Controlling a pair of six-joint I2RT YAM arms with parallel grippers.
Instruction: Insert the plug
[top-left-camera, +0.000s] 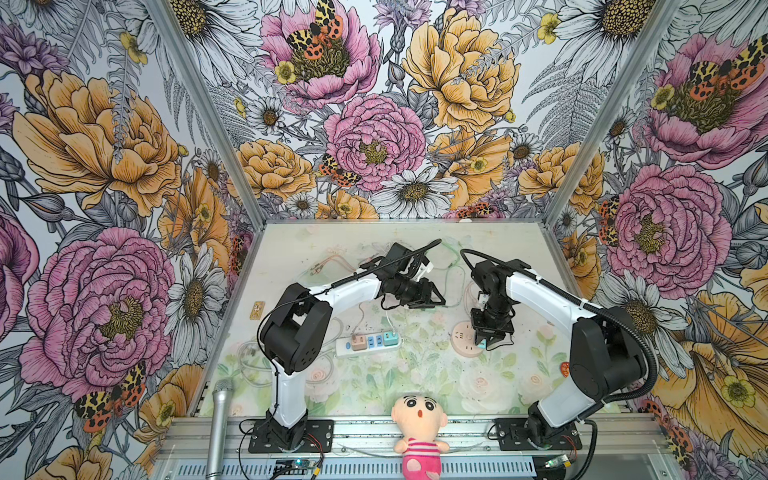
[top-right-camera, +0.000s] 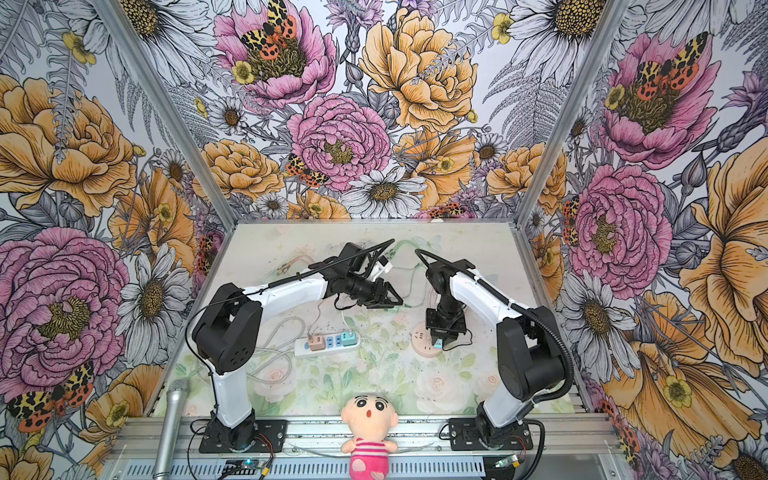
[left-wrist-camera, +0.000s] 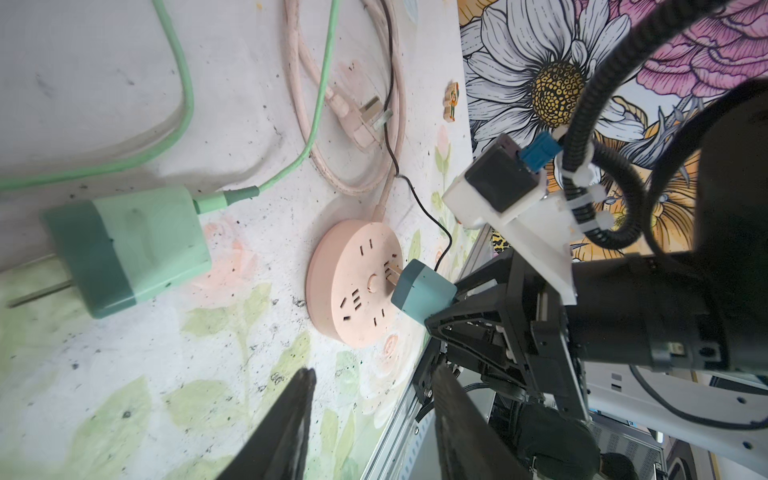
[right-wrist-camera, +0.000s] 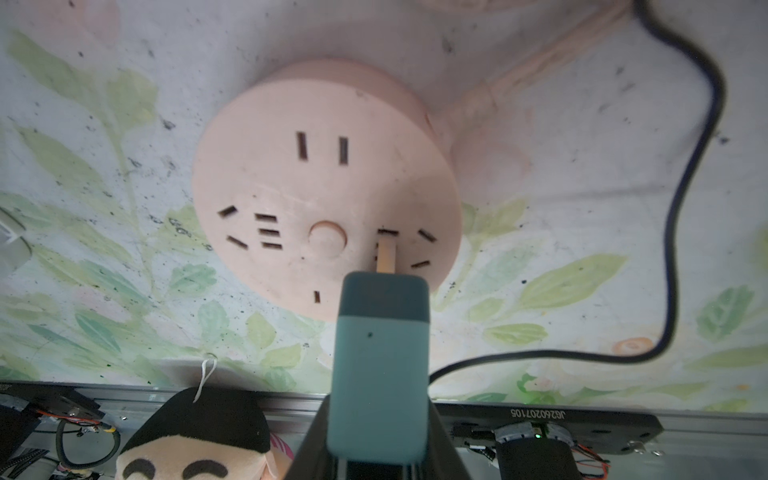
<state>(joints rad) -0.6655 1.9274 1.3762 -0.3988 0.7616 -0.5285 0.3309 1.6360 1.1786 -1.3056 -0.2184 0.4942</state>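
A teal plug (right-wrist-camera: 380, 365) sits between the fingers of my right gripper (right-wrist-camera: 378, 436), which is shut on it. Its metal prong (right-wrist-camera: 386, 257) reaches a slot on the right side of the round pink socket (right-wrist-camera: 324, 187), and most of the prong's length shows. In both top views the right gripper (top-left-camera: 490, 338) (top-right-camera: 444, 338) points down over the socket (top-left-camera: 463, 336) (top-right-camera: 420, 337). My left gripper (left-wrist-camera: 376, 374) (top-left-camera: 440, 297) hovers open and empty, left of and behind the socket (left-wrist-camera: 353, 282), looking at the plug (left-wrist-camera: 419, 289).
A white power strip (top-left-camera: 368, 343) with coloured adapters lies left of the socket. A green adapter (left-wrist-camera: 124, 249) with its green cord, a pink cord with its plug (left-wrist-camera: 361, 120) and a thin black cable (right-wrist-camera: 685, 208) lie around. A doll (top-left-camera: 417, 419) sits at the front rail.
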